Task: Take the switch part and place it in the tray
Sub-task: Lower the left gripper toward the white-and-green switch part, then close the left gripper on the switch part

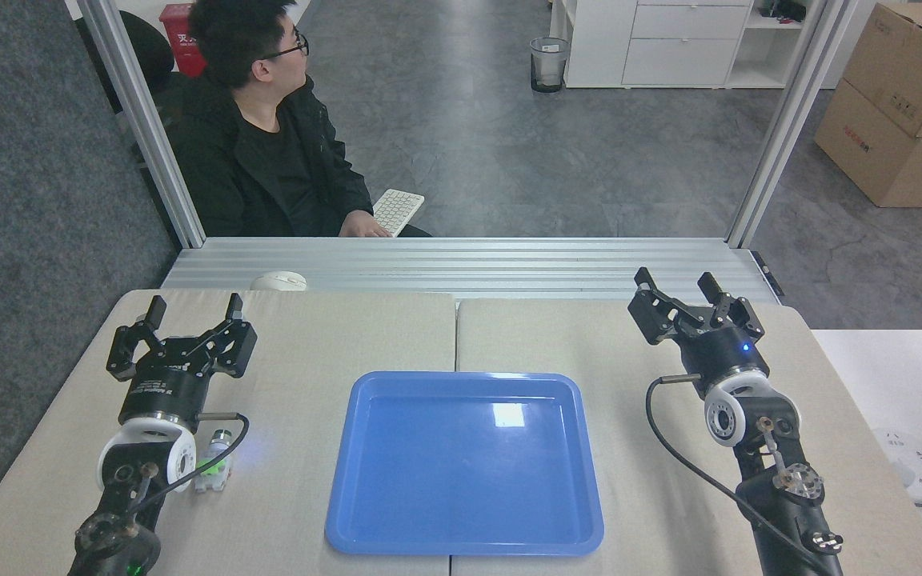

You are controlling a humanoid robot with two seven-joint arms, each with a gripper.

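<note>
Fingers of left gripper (190, 318) spread, empty, beyond switch part (213, 467); right gripper (679, 293) likewise, raised right of tray (349, 448).

Glossy blue tray (464, 536), white-and-green switch part (214, 467), beige table (333, 336), black tools.

Both arms were matte black w/ white ring joints near the wrists. Left hand (189, 314) was black, two blocky fingers on linkage bars, small white lettering on the cylindrical body, too small to read. Right hand (683, 286) matched it, w/ a tiny blue LED lit on its body. A thin black cable looped off each wrist. Silver screws and round metal fittings showed on the forearms; green glow low on the left arm.
</note>
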